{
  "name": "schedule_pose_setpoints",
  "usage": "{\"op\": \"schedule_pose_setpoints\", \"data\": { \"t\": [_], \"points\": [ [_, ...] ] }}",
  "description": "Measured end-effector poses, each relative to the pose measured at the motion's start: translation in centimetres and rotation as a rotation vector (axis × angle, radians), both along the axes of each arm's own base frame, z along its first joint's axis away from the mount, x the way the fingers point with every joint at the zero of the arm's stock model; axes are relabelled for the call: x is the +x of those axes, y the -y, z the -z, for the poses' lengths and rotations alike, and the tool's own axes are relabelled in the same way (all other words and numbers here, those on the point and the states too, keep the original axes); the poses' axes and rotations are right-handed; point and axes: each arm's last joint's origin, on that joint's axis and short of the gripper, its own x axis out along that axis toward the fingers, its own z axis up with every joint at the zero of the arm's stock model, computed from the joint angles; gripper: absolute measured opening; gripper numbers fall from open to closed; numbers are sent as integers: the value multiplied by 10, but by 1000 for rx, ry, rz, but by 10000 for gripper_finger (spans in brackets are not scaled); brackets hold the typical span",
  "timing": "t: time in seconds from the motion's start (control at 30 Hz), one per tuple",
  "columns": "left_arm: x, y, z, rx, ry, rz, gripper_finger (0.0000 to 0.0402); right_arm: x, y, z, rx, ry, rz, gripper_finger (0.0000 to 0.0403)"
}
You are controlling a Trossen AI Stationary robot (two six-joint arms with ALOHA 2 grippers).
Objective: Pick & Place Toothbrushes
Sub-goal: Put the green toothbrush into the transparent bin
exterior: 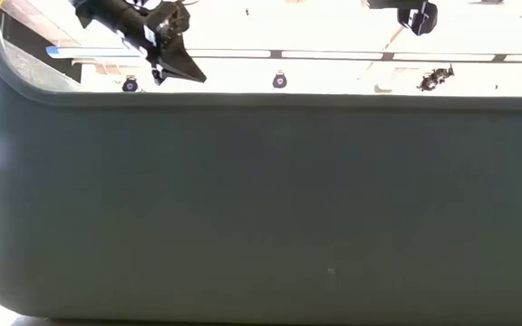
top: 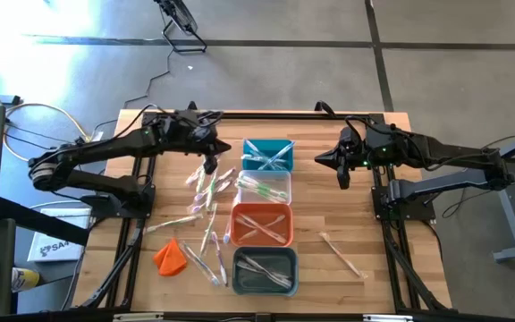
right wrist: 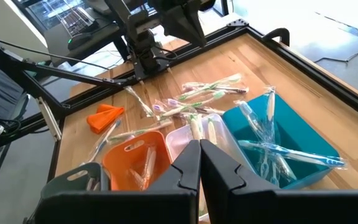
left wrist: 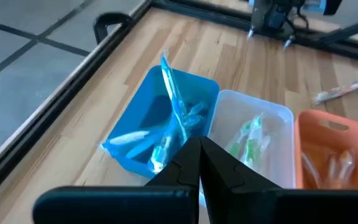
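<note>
Your table [top: 365, 170] carries a column of four bins: teal [top: 267, 154], clear [top: 265, 186], orange [top: 261, 224] and grey [top: 265, 269], each already holding toothbrushes. You have plenty left: a loose scatter of toothbrushes [top: 206, 211] beside the bins, one stray toothbrush [top: 341, 253] on the far side. Your left gripper [top: 211, 165] hovers over the scatter, fingers pressed together, empty; the right gripper [top: 342, 176] waits, likewise closed.

Toothbrushes [top: 206, 192]: thin, pale, wrapped sticks. A loose pile lies scattered left of the bins; others rest inside all four bins; one [top: 341, 254] lies alone to the right.
</note>
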Motion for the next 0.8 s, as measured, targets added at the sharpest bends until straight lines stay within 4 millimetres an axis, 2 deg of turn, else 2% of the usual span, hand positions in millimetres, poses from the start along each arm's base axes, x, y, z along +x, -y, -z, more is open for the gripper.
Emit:
{"op": "schedule_pose_setpoints", "data": {
  "t": [0.2, 0.53, 0.8],
  "points": [
    [-22, 8, -10, 42, 69, -31, 0, 0, 0, 0, 3, 1, -8, 2],
    [-58, 22, -16, 5, 33, -92, 0, 2, 0, 1, 2, -9, -6, 2],
    [-65, 22, -19, 50, 33, -179, 0, 1, 1, 1, -8, -10, 17, 2]
  ]
}}
